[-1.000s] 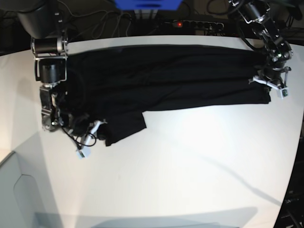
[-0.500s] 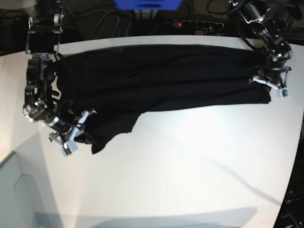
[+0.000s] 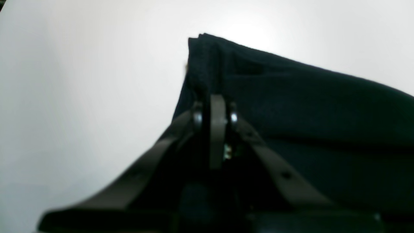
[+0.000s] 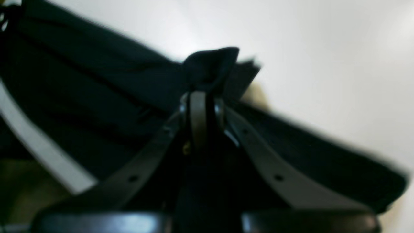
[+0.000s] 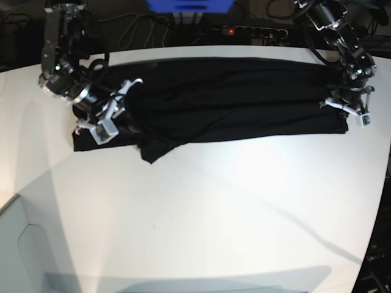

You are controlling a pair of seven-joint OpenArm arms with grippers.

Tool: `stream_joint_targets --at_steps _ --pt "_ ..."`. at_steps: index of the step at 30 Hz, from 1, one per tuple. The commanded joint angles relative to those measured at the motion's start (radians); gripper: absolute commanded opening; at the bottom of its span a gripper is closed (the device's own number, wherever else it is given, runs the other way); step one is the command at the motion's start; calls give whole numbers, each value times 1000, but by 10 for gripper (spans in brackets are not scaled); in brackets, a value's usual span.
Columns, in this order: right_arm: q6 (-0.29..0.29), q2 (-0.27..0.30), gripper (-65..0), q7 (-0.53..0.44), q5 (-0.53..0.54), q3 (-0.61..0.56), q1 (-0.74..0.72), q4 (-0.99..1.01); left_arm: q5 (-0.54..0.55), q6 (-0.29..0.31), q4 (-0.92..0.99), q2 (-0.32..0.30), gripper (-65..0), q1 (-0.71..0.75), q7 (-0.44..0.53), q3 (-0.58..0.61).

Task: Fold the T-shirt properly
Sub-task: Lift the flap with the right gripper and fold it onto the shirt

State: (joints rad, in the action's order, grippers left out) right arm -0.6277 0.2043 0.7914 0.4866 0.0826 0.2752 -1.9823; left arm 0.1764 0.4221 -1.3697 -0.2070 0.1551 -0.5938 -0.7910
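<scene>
White worktop (image 5: 214, 207) carrying a large black soft cloth T-shirt (image 5: 232, 97), spread in folds along its far edge. Left tool (image 5: 349, 108) clamped on the cloth's corner at the base view's right; right tool (image 5: 105, 115) clamped on a bunched fold (image 4: 210, 68) at its left.

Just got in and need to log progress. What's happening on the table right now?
A two-armed robot is folding a black T-shirt stretched across the white table. The left gripper pinches one end, the right gripper is shut on cloth at the other. The shirt lies as a long band, not yet a compact fold.
</scene>
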Motion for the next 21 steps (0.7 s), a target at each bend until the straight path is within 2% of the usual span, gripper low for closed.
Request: stream_joint_targets --at_steps 1,12,21 --pt "6 1 -650 -28 19 3 6 -18 2 1 -12 -13 -650 -1 -1 -3" --pt "2 -64 -650 -26 19 -17 114 -13 2 2 -12 -12 -650 2 -1 -3" --pt "2 -64 -650 -25 19 -60 118 57 2 5 -12 7 -650 1 2 -3"
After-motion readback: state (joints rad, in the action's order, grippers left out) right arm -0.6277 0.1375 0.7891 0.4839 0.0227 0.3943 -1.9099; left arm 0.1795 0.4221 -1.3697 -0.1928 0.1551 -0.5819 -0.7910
